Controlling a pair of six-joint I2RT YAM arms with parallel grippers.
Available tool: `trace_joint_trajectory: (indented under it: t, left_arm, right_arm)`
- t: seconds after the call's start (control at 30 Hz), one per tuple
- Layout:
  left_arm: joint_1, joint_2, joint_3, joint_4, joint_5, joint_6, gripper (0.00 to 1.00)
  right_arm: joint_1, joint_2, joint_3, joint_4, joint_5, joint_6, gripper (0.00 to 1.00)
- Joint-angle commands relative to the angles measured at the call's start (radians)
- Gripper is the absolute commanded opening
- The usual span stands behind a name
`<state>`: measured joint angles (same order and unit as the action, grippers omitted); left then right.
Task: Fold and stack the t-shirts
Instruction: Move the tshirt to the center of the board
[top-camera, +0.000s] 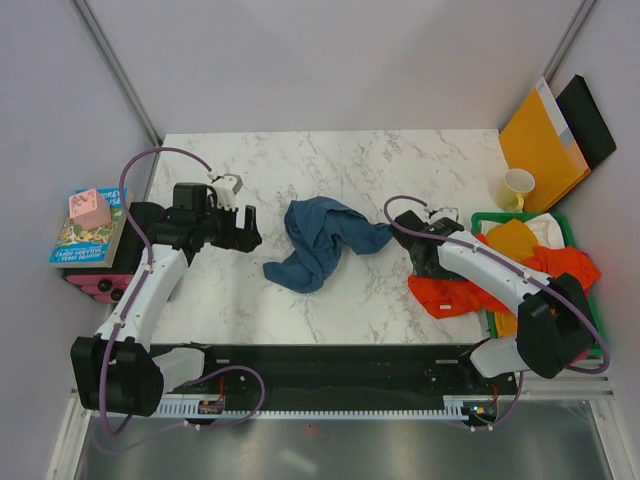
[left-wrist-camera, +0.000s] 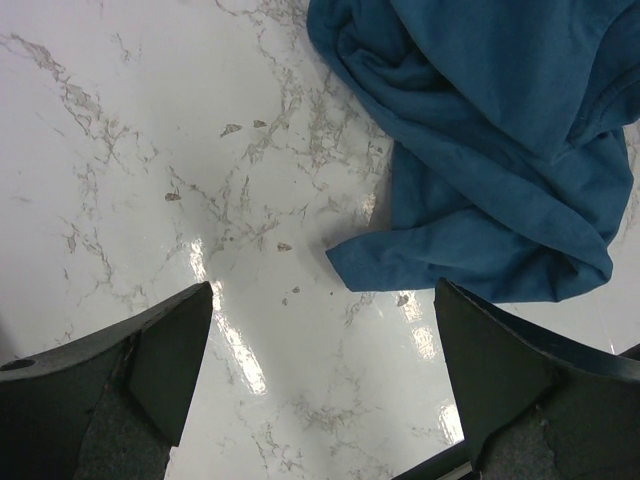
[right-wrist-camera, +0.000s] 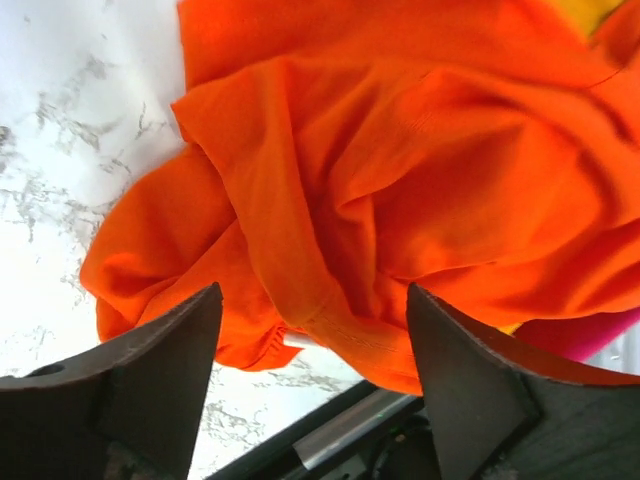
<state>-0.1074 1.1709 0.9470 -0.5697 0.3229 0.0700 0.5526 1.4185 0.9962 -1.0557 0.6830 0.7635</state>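
Marble-white tabletop (top-camera: 300, 160) fills the space between pale walls. The dark teal-blue t-shirt (top-camera: 322, 240) lies crumpled at its middle. The left arm (top-camera: 150, 290) stretches along the tabletop to the left of that shirt, and the right arm (top-camera: 500, 275) bends in on the shirt's right. Just right of the teal shirt, the bright orange t-shirt (top-camera: 445, 297) spills in a heap from a green bin (top-camera: 497, 217) onto the marble. A yellow t-shirt (top-camera: 512, 238) lies in the bin. Farther right and back, an orange envelope (top-camera: 540, 145) leans on the wall behind a cream cup (top-camera: 517, 188). Far left of the teal shirt, off the tabletop, a book (top-camera: 88, 235) carries a pink block (top-camera: 88, 208).

The left fingers (left-wrist-camera: 190, 320) stand wide open above bare marble, near the teal shirt's hem but apart from it. The right fingers (right-wrist-camera: 180, 340) are spread apart with a raised orange fold between them, not pinched.
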Motion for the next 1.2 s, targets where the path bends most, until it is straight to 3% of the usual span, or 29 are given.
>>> trace_joint_trajectory:
  t: [0.0,0.17,0.23,0.37,0.4,0.53,0.6,0.67,0.8,0.93,1.17]
  left_arm:
    - [-0.003,-0.017,-0.002,0.03,0.027,-0.016,1.0]
    - [-0.005,-0.025,-0.011,0.027,0.024,-0.013,1.0]
    - [-0.005,-0.025,-0.011,0.025,0.024,-0.013,1.0]
    - [-0.005,-0.024,-0.011,0.025,0.024,-0.013,1.0]
    - [-0.005,-0.024,-0.011,0.025,0.021,-0.013,1.0]
    - [-0.005,-0.024,-0.008,0.019,0.016,-0.01,1.0]
    - [-0.006,-0.025,-0.008,0.021,0.015,-0.01,1.0]
    - [-0.006,-0.025,-0.008,0.021,0.018,-0.012,1.0]
    - [-0.008,-0.025,-0.005,0.019,0.021,-0.013,1.0]
    - [-0.011,-0.022,-0.002,0.019,0.024,-0.013,1.0]
    - [-0.015,-0.025,0.012,0.004,0.024,-0.007,1.0]
  right_arm:
    - [-0.003,-0.036,-0.082,0.098,-0.027,0.123,0.76]
    - [-0.01,-0.035,-0.122,0.111,0.047,0.171,0.7]
    - [-0.016,-0.027,-0.131,0.114,0.072,0.183,0.58]
    - [-0.026,-0.035,-0.139,0.106,0.111,0.2,0.03]
    - [-0.026,-0.055,-0.131,0.096,0.124,0.209,0.0]
    - [-0.028,-0.211,-0.044,0.025,0.239,0.269,0.0]
    - [-0.037,-0.286,0.105,-0.049,0.343,0.254,0.0]
    - [-0.085,-0.296,0.296,-0.125,0.415,0.191,0.0]
    - [-0.184,-0.247,0.515,-0.202,0.597,0.045,0.0]
    - [-0.367,-0.248,0.513,-0.204,0.564,-0.004,0.0]
    - [-0.65,-0.395,0.326,-0.083,0.469,-0.047,0.0]
